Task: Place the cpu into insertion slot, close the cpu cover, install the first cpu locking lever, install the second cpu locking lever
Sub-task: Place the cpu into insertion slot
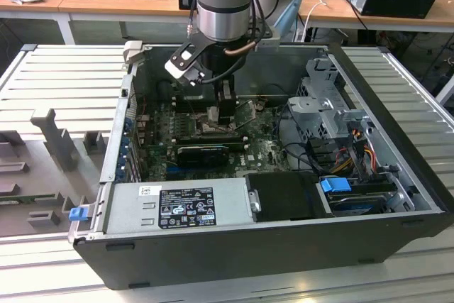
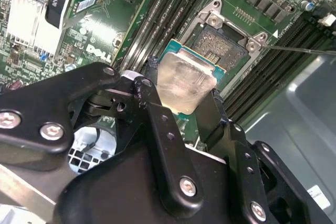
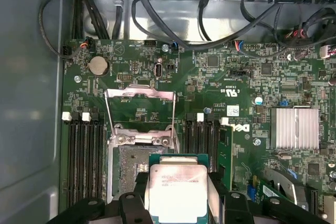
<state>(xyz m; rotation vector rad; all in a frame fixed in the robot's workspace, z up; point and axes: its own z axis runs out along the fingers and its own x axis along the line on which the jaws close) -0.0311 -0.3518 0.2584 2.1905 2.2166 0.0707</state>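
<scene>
cpu [image 2: 184, 83] is sitting clamped between the two black fingers [image 2: 157, 114] of the gripper [image 1: 220, 111], metal face up toward the cameras. The gripper is closed on it, gripping two opposite edges. In the second wrist view the chip is overlapping one edge of the insertion slot [image 2: 223, 43], and most of the slot's dark recessed centre is showing uncovered. Can't tell whether it's touching the slot or hanging just above it.

In the first wrist view the cpu cover [image 3: 139, 94] is standing open, swung back off the slot [image 3: 131, 163] toward the coin battery [image 3: 97, 65]. Green board is showing through its window. The chip [image 3: 177, 192] is lying just beside the open socket, offset toward the ram slots [image 3: 202, 140] on the heatsink [image 3: 294, 127] side. More ram slots [image 3: 84, 161] are running along the other side of the socket.

In the exterior view the arm [image 1: 223, 5] is reaching straight down into the open computer case [image 1: 234, 260], with the gripper low over the middle of the motherboard [image 1: 262, 150]. The power supply [image 1: 184, 207] is lying along the near wall. The case is resting on a grey slatted table [image 1: 64, 69].
</scene>
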